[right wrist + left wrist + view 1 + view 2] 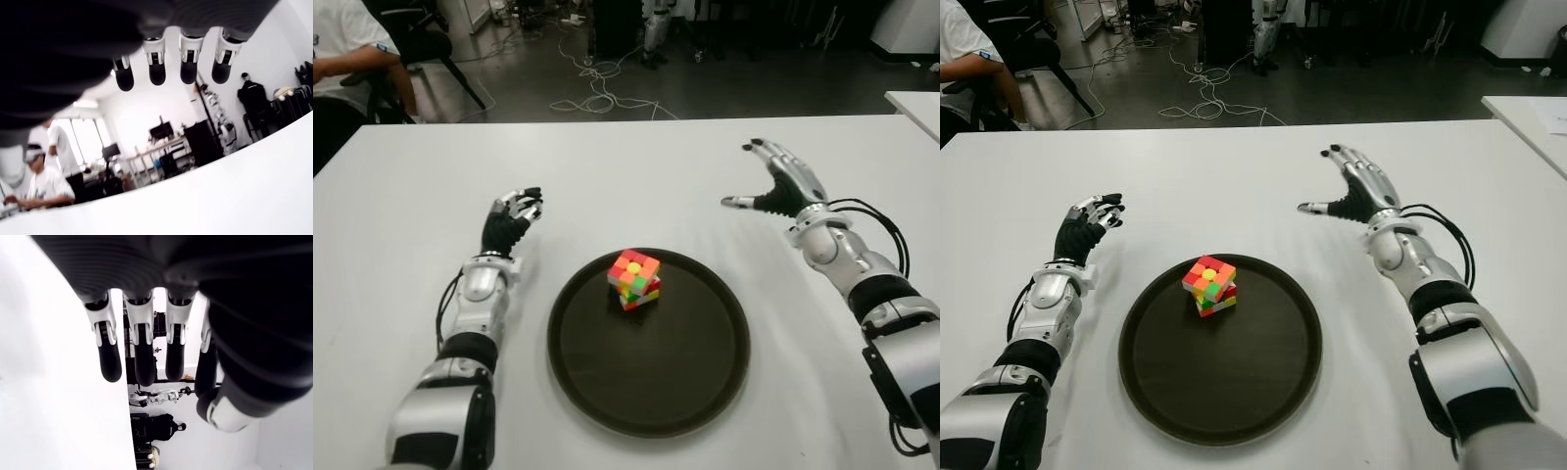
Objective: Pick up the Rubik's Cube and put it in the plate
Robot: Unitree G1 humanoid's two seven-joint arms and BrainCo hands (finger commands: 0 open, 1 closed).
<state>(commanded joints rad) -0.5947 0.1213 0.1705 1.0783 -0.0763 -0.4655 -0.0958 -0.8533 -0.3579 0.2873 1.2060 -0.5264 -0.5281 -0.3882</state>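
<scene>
At frame centre, Rubik's Cube [634, 278] on the dark round plate [705, 387], white worktop [607, 176], right robot hand [781, 181] upper right, fingers spread and empty, left robot hand [512, 216] left of plate, fingers curled, holding nothing

One Rubik's Cube [634, 278] sits in one round dark plate [705, 382], toward the plate's 11 o'clock. One white table [626, 176] holds both, and the corner of a second white table [918, 106] shows at 2 o'clock. Two robot hands are in view: one left hand [512, 217] at the plate's 10 o'clock, with curled fingers holding nothing, and one right hand [781, 184] at its 1 o'clock, with spread fingers holding nothing. One seated person [347, 54] shows at the far 10 o'clock corner. The right wrist view shows two people [46, 183] in the room behind.
</scene>
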